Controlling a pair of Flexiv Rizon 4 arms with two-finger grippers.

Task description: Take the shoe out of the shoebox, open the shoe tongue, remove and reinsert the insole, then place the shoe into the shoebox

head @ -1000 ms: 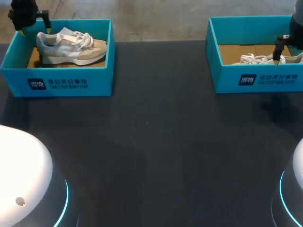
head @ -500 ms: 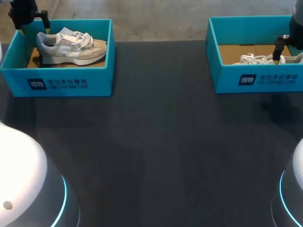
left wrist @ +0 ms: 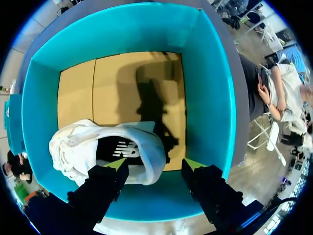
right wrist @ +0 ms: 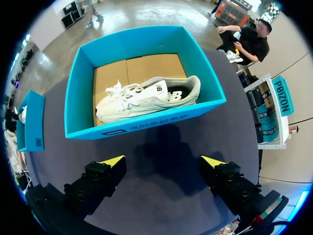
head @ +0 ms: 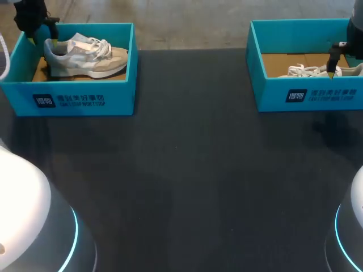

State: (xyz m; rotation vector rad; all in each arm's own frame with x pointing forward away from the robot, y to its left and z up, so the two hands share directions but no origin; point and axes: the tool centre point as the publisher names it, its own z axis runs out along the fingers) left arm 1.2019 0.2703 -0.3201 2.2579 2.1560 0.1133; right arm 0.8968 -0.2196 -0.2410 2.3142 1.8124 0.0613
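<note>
While left pincer gapes above the shoe, shoebox walls stand near.

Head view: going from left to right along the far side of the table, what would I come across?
Left gripper → grey and beige shoe lying in the left shoebox → bare dark table → right shoebox → white shoe inside it.
</note>
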